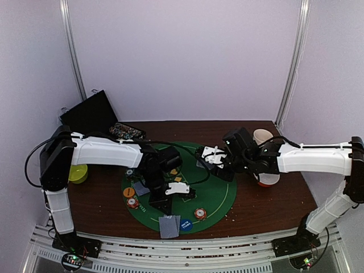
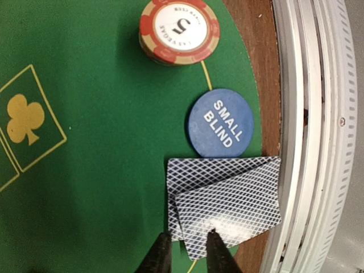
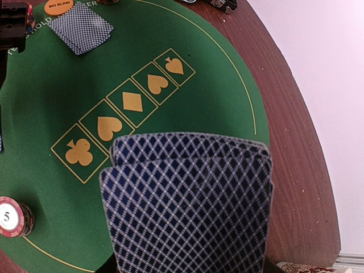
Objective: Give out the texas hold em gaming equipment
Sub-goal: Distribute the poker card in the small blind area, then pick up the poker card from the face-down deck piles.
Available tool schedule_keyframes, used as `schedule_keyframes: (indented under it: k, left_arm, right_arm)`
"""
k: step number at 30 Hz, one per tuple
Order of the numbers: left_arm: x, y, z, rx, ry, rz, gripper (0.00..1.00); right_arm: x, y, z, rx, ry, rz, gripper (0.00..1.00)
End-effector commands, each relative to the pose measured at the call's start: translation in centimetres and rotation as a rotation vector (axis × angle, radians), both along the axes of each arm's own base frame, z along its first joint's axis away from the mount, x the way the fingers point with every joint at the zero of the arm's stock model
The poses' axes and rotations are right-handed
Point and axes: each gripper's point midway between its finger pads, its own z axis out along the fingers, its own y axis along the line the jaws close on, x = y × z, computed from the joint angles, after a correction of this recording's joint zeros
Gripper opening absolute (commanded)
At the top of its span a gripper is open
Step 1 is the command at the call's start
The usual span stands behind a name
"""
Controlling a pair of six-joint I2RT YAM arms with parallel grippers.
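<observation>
Fanned cards (image 3: 187,205) sit clamped in right jaws; left jaws slightly apart over card pair (image 2: 224,199).

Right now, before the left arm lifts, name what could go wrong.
1. The left pincer sits right over the two dealt cards, which overhang the mat toward the table edge; a lift could drag one off.
2. The fanned cards in the right pincer look uneven; one might slip.
</observation>
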Motion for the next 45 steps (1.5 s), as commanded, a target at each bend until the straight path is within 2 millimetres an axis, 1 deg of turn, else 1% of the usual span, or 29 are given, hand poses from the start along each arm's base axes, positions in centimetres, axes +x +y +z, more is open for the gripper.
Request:
schedule_keyframes:
  k: [1, 3, 5, 10, 12, 13, 15, 17, 19, 20, 21, 23, 24, 26, 28, 31, 33, 35, 38, 39, 41, 45]
  left_arm:
    - [1.2, -0.7, 0.2, 0.0, -0.042, 0.011, 0.29]
    - [1.8, -1.1, 1.1, -0.018, -0.074, 0.023, 0.38]
    - [2.6, -1.5, 2.7, -0.055, -0.119, 0.032, 0.47]
    - [4.7, -2.0, 7.8, -0.2, -0.2, 0.1, 0.63]
    - [5.5, -1.8, 9.7, -0.272, -0.21, 0.144, 0.67]
    - [6.4, -1.7, 10.5, -0.315, -0.224, 0.182, 0.69]
    - [8.5, -1.0, 12.6, -0.409, -0.235, 0.284, 0.71]
    - [11.8, 0.3, 14.9, -0.515, -0.243, 0.459, 0.74]
    - [14.6, 1.7, 17.2, -0.656, -0.197, 0.637, 0.76]
    - [15.5, 2.2, 18.6, -0.745, -0.164, 0.712, 0.79]
    - [16.0, 2.3, 19.7, -0.829, -0.129, 0.752, 0.8]
    - [16.1, 1.7, 21.3, -0.95, -0.078, 0.789, 0.84]
    - [16.0, 1.1, 22.1, -1.0, -0.042, 0.789, 0.85]
    - [16.3, 0.1, 22.7, -1.042, 0.013, 0.808, 0.86]
    - [16.6, -1.0, 22.3, -1.04, 0.032, 0.81, 0.86]
    - [16.8, -2.2, 20.5, -0.989, 0.058, 0.81, 0.92]
    - [16.6, -2.8, 19.1, -0.962, 0.068, 0.805, 0.93]
    - [15.7, -4.1, 17.7, -0.932, 0.088, 0.773, 0.93]
    - [14.8, -5.7, 16.6, -0.902, 0.124, 0.736, 0.93]
    - [14.6, -6.0, 16.5, -0.905, 0.132, 0.728, 0.93]
    - [14.3, -6.3, 16.9, -0.931, 0.144, 0.712, 0.93]
    - [14.1, -6.5, 17.5, -0.969, 0.152, 0.692, 0.94]
  right_arm:
    - [0.0, 0.2, 0.9, 0.02, -0.014, -0.002, 0.5]
    - [0.0, 0.1, 1.0, 0.024, -0.018, -0.003, 0.5]
    - [0.0, 0.1, 1.0, 0.027, -0.022, 0.0, 0.5]
    - [0.1, 0.1, 1.2, 0.021, -0.034, 0.005, 0.5]
    - [0.1, 0.1, 1.5, 0.021, -0.04, 0.007, 0.5]
    - [0.1, 0.0, 1.6, 0.023, -0.041, 0.007, 0.5]
    - [0.0, 0.0, 1.8, 0.021, -0.045, 0.009, 0.5]
    - [0.0, 0.0, 1.9, 0.019, -0.045, 0.009, 0.5]
    - [0.0, 0.1, 1.9, 0.021, -0.037, 0.008, 0.5]
    - [0.0, 0.2, 1.9, 0.024, -0.035, 0.009, 0.5]
    - [-0.1, 0.4, 2.0, 0.029, -0.035, 0.011, 0.5]
    - [-0.2, 0.9, 2.2, 0.041, -0.044, 0.019, 0.5]
    - [-0.3, 1.1, 2.3, 0.043, -0.047, 0.022, 0.5]
    - [-0.3, 1.5, 2.5, 0.055, -0.05, 0.027, 0.5]
    - [-0.4, 1.9, 2.5, 0.058, -0.048, 0.036, 0.5]
    - [-0.3, 2.5, 2.6, 0.062, -0.044, 0.044, 0.5]
    - [-0.4, 2.8, 2.7, 0.07, -0.041, 0.05, 0.5]
    - [-0.5, 3.2, 2.7, 0.076, -0.043, 0.057, 0.5]
    - [-0.5, 3.7, 2.7, 0.078, -0.044, 0.061, 0.5]
    - [-0.4, 3.9, 2.7, 0.078, -0.043, 0.062, 0.5]
    - [-0.5, 4.2, 2.5, 0.076, -0.039, 0.067, 0.5]
    - [-0.5, 4.4, 2.0, 0.065, -0.029, 0.074, 0.5]
